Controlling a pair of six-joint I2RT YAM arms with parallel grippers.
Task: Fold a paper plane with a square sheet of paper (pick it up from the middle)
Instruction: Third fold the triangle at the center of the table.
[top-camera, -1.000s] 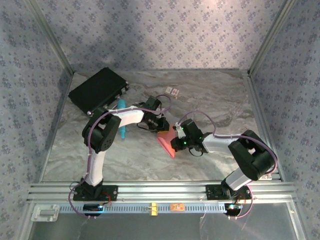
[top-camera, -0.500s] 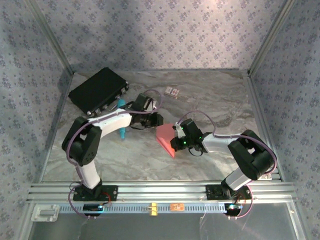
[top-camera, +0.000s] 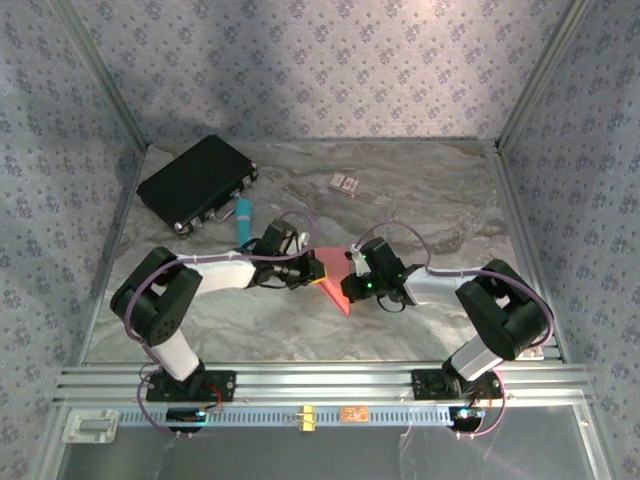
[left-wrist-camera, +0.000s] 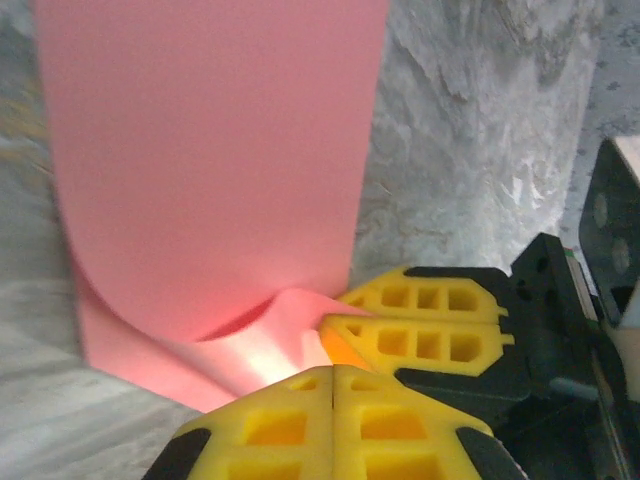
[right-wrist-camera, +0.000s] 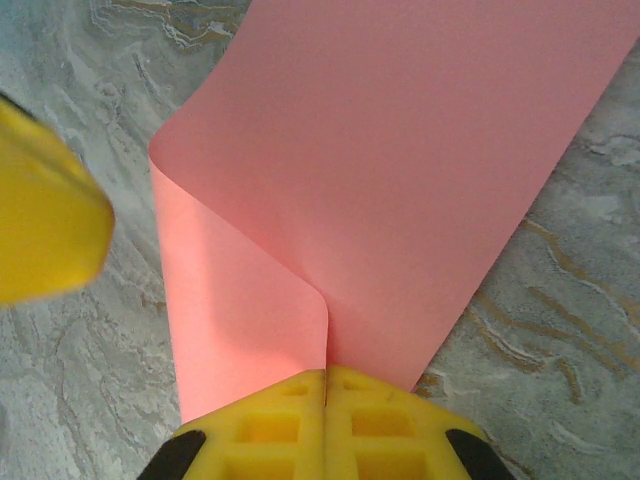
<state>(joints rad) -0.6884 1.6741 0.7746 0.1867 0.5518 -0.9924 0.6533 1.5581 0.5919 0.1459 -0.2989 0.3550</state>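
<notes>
The square sheet of paper (top-camera: 331, 287) is salmon pink and lies mid-table, curled over into a loose fold (right-wrist-camera: 400, 150). My right gripper (right-wrist-camera: 325, 375) is shut on its near edge, where the curled flap meets the flat layer. My left gripper (top-camera: 308, 272) has come in from the left; in its wrist view it (left-wrist-camera: 333, 372) is shut, tips right at the paper's curl (left-wrist-camera: 220, 150). I cannot tell whether any paper is pinched there. The right gripper's yellow fingers (left-wrist-camera: 420, 340) sit just beyond it. A left finger (right-wrist-camera: 45, 200) blurs at the right wrist view's left edge. The paper plane is not yet made.
A black case (top-camera: 197, 182) lies at the back left, with a teal marker (top-camera: 243, 212) just in front of it. A small patterned card (top-camera: 344, 183) rests near the back middle. Patterned walls close three sides, and an aluminium rail (top-camera: 320, 380) runs along the front.
The left arm has moved a little forward from the paper's back left corner along its left edge, and its jaws have closed. The right gripper has held the paper in place throughout.
</notes>
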